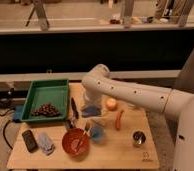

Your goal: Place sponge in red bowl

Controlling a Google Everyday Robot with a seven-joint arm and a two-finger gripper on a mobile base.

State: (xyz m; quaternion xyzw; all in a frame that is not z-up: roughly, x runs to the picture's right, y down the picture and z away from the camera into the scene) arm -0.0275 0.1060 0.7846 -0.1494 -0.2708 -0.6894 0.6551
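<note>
The blue sponge [91, 111] shows at the middle of the wooden table [125, 150], right under the end of my white arm. My gripper [90, 106] is closed on the sponge, holding it above the table; its tip is mostly hidden by the arm and the sponge. The orange-red bowl [75, 142] stands at the front of the table, to the front left of the sponge, with a pale utensil lying in it.
A light-blue cup [96, 132] stands right of the bowl. A green tray [46, 92] with a dark heap is back left. A dark knife [74, 107], an orange ball [111, 103], an orange stick [119, 120], a metal can [137, 137], a black slab [29, 140] and a grey-blue bundle [45, 143] lie around.
</note>
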